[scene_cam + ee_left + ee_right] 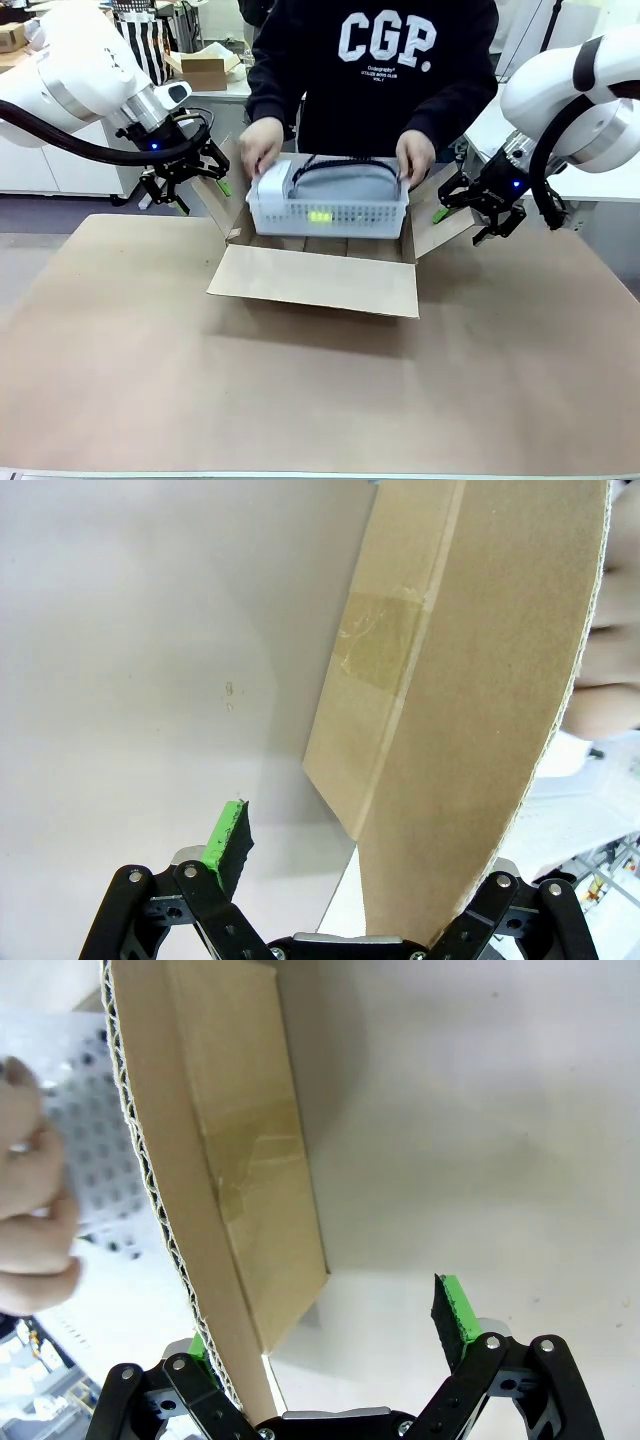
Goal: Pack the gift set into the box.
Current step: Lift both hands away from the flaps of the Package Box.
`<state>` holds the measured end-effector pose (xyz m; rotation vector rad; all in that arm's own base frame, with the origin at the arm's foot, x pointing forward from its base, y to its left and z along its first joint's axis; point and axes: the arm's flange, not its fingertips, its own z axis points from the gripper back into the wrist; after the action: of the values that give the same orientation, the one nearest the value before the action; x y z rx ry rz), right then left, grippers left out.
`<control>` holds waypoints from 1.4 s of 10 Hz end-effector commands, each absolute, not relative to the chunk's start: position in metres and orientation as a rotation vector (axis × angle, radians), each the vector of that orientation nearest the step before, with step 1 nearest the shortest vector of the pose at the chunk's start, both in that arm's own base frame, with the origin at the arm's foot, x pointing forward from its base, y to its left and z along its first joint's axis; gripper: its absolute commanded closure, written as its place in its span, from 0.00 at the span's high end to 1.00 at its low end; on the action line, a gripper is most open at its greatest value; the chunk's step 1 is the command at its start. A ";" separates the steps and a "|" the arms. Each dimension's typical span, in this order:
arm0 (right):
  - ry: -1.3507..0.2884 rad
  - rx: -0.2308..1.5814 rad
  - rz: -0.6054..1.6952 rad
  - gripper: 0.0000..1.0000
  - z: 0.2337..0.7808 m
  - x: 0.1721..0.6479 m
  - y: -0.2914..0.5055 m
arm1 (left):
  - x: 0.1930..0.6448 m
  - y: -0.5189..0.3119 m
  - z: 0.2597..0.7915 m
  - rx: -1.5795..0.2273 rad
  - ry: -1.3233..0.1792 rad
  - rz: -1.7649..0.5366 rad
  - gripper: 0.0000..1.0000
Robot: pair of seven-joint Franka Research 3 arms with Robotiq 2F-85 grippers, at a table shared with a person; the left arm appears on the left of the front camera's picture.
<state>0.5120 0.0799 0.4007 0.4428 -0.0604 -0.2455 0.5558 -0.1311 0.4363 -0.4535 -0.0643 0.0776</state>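
Brown corrugated box (315, 280) lies open, white basket (328, 205) held at its opening.

This is a robot lab or test room. Two white arms (70, 70) are mounted at either side of a bench (300, 390) covered with brown sheet, and a person in a dark sweatshirt (380, 70) stands at its far side. Behind are plain white counters (60, 165) and pale floor, with a small open carton (205, 68) and a striped bag (145, 40) set on the counter top.
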 end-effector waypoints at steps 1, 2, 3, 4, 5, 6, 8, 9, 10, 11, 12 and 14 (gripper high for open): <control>-0.050 0.419 -0.260 1.00 0.401 0.513 0.080 | 0.557 -0.131 0.438 -0.432 -0.067 0.089 1.00; -0.050 0.419 -0.260 1.00 0.401 0.513 0.080 | 0.557 -0.131 0.438 -0.432 -0.067 0.089 1.00; -0.050 0.419 -0.260 1.00 0.401 0.513 0.080 | 0.557 -0.131 0.438 -0.432 -0.067 0.089 1.00; -0.050 0.419 -0.260 1.00 0.401 0.513 0.080 | 0.557 -0.131 0.438 -0.432 -0.067 0.089 1.00; -0.050 0.419 -0.260 1.00 0.401 0.513 0.080 | 0.557 -0.131 0.438 -0.432 -0.067 0.089 1.00; -0.050 0.419 -0.260 1.00 0.401 0.513 0.080 | 0.557 -0.131 0.438 -0.432 -0.067 0.089 1.00; -0.050 0.419 -0.260 1.00 0.401 0.513 0.080 | 0.557 -0.131 0.438 -0.432 -0.067 0.089 1.00; -0.050 0.419 -0.260 1.00 0.401 0.513 0.080 | 0.557 -0.131 0.438 -0.432 -0.067 0.089 1.00; -0.050 0.419 -0.260 1.00 0.401 0.513 0.080 | 0.557 -0.131 0.438 -0.432 -0.067 0.089 1.00; -0.050 0.419 -0.260 1.00 0.401 0.513 0.080 | 0.557 -0.131 0.438 -0.432 -0.067 0.089 1.00; -0.050 0.419 -0.260 1.00 0.401 0.513 0.080 | 0.557 -0.131 0.438 -0.432 -0.067 0.089 1.00; -0.050 0.419 -0.260 1.00 0.401 0.513 0.080 | 0.557 -0.131 0.438 -0.432 -0.067 0.089 1.00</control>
<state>0.5120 0.0799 0.4008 0.4430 -0.0602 -0.2453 0.5558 -0.1311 0.4363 -0.4535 -0.0643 0.0776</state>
